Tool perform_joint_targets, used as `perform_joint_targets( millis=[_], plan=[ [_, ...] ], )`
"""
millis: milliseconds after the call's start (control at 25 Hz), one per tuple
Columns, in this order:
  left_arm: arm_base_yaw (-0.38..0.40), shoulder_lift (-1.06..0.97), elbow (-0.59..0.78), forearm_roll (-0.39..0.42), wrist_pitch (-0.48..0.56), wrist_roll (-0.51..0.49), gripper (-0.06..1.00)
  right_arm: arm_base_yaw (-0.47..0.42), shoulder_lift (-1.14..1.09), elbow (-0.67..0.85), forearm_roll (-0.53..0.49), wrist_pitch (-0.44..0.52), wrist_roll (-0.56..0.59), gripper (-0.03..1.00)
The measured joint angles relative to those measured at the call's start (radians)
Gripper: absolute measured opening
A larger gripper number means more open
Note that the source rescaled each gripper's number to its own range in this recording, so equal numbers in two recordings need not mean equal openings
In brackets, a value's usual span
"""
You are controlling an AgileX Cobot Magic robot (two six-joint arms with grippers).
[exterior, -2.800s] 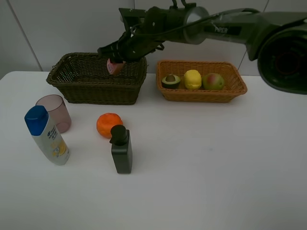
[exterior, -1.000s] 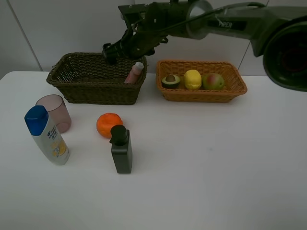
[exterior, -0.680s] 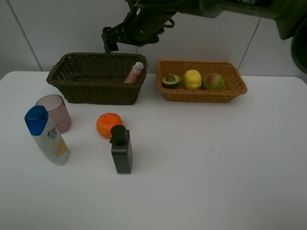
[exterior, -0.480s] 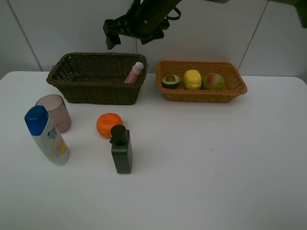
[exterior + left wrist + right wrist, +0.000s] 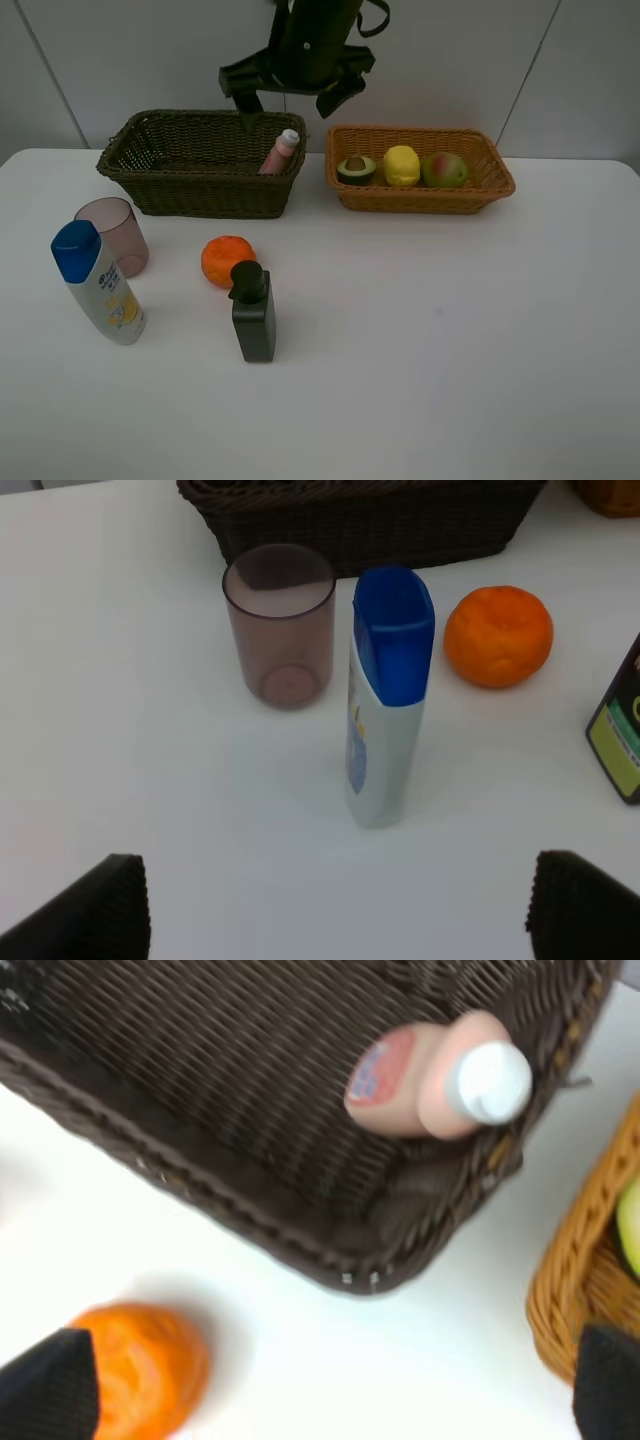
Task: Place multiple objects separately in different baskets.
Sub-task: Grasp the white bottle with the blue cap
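Right gripper (image 5: 290, 92) hangs high with its jaws spread wide and nothing between them. Straight below it the pink plastic bottle (image 5: 430, 1075) lies in the deep dark brown-green wicker basket (image 5: 200, 190), propped on the wall near a corner, white cap up at the rim. The risk there is that a knock on that basket could send the bottle sliding down.

Lower and nearer than this gripper, the round orange (image 5: 227, 260) sits on the white table (image 5: 450, 350), just beside the black pump bottle (image 5: 253, 315). Fingers this wide coming down on the orange could clip the bottle and tip it, and a glancing touch could set the fruit rolling.

Left gripper (image 5: 335, 910) is also fully open and empty, and right ahead of it stands the tall white blue-capped bottle (image 5: 385, 695), with the translucent mauve cup (image 5: 280, 625) close by. It looks top-heavy, so one finger landing first may topple it into the cup.

The right wrist view is blurred. The pink bottle's lower end is hidden behind the basket wall in the high view, the black bottle is cropped at the left wrist view's edge, and the left arm is out of the high view.
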Motion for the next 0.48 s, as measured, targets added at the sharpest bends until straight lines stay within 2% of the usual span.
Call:
perform_joint_targets(
  millis=[120, 240, 480],
  plan=[
    [0.000, 0.000, 0.000, 0.000, 0.000, 0.000, 1.00, 0.047, -0.008, 0.000, -0.068, 0.073, 0.078, 1.00],
    [0.000, 0.000, 0.000, 0.000, 0.000, 0.000, 1.00, 0.081, -0.013, 0.000, -0.093, 0.139, 0.103, 1.00],
    [0.000, 0.000, 0.000, 0.000, 0.000, 0.000, 1.00, 0.117, -0.068, 0.006, -0.099, 0.146, 0.107, 1.00]
  ],
)
